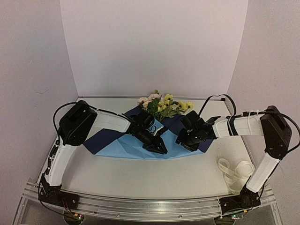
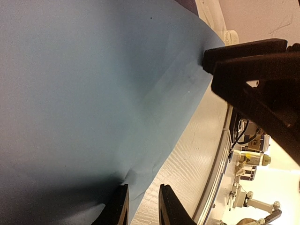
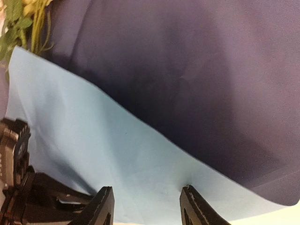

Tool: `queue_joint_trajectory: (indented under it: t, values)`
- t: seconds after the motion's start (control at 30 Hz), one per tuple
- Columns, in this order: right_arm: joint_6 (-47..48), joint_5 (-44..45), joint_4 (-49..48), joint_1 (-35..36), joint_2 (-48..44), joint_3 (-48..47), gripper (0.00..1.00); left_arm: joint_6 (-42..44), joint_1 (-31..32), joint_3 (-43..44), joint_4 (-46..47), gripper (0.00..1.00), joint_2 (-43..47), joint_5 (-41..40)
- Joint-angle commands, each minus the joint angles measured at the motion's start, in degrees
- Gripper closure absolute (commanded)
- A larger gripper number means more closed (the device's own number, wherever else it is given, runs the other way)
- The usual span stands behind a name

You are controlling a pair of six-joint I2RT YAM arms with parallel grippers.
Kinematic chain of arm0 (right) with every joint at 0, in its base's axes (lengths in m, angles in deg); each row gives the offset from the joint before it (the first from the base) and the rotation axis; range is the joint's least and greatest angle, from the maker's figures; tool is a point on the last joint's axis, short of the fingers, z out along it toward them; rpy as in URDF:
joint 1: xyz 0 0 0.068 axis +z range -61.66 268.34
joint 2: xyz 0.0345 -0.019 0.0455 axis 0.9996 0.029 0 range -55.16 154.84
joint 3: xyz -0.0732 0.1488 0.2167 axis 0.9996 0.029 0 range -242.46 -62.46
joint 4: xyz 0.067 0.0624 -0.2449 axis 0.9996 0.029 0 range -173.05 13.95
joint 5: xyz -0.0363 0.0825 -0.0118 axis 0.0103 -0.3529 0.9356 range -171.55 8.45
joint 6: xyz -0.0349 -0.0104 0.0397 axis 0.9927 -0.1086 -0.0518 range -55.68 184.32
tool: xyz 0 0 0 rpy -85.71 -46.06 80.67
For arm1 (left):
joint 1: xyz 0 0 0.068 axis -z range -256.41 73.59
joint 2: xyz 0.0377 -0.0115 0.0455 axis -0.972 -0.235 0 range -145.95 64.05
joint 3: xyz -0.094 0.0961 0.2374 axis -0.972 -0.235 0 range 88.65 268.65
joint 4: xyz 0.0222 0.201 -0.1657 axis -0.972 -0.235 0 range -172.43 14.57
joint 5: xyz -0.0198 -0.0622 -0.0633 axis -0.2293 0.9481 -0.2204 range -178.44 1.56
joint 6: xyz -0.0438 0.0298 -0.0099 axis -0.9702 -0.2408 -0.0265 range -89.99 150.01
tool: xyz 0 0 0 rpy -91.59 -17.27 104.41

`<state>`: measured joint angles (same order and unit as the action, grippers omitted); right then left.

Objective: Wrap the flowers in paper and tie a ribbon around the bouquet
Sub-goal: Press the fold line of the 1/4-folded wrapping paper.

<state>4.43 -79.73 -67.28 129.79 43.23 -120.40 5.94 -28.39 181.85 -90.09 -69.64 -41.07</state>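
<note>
clearly the blue paper [image 1: 136, 149], spread mid-table with the flowers [image 1: 161, 105] at its far end, looks light, floppy and easily creased, best pinched at a free edge, where the left gripper [image 2: 140, 208] stands narrowly apart and the right gripper [image 3: 147, 206] wider, both empty.

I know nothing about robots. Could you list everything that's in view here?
Sprigs of pink and yellow blossoms with green leaves: one bunch, at the paper's far edge.
Sheet of paper: one, bright blue, with darker blue reverse showing at both sides, mid-table.
Long flat ribbon: one, cream-white, loosely looped by the right arm's base.
Table: one, white.
Metal rail: one, silver, near edge.
Left gripper: black, slightly open at the paper's near edge.
Right gripper: black, open over the paper.
</note>
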Motion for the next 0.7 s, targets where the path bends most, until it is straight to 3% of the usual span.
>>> queue_joint_trajectory:
  t: [0.0,0.37,0.67]
  values:
    - [2.4,-3.0,-2.8,2.1,-0.9,-0.2,0.50,1.2,-0.3,3.1,-0.2,0.76,0.0,-0.1]
    - [-6.2,-11.4,-18.6,3.7,3.6,8.2,0.65,1.1,-0.6,2.8,0.0,0.77,-0.9,0.3]
    - [-14.4,-6.0,-20.9,2.6,-0.5,18.1,0.68,1.7,-1.3,2.6,-0.5,0.77,-1.3,0.1]
